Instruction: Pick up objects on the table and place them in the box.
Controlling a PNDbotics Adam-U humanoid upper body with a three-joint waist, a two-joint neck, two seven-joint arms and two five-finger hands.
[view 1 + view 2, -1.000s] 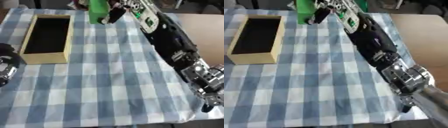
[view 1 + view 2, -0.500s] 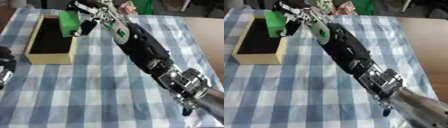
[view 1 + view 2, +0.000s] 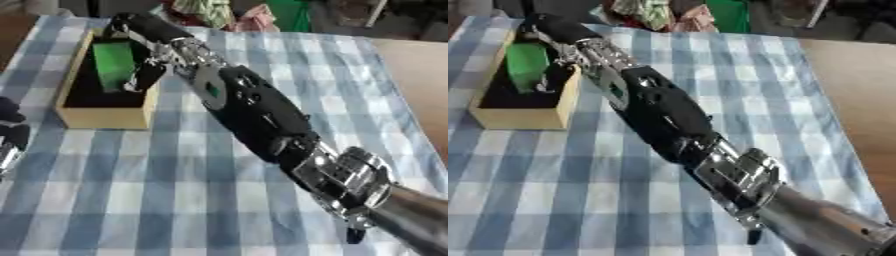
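Surface: blue-and-white checked tablecloth (image 3: 175,200) over a table; bare brown tabletop (image 3: 411,85) shows well to the right of the box.
Green object: flat green block (image 3: 114,65), tilted, its lower end down inside the box and its upper end above the rim.
Box: open tan cardboard box (image 3: 105,117) with a dark interior, lying on the cloth at the upper left.
Right hand: black hand (image 3: 144,60) over the box, fingers curled round the green block; the right edge of the block is covered by the fingers.
Right arm: black shell with silver joints (image 3: 737,172), running from the lower right corner up to the box.
Left hand: dark hand (image 3: 10,135) at the left edge, below and left of the box; whether its fingers are spread or curled cannot be told.
Background: coloured clutter (image 3: 227,12), green and patterned, beyond the far edge of the cloth, right of the box.
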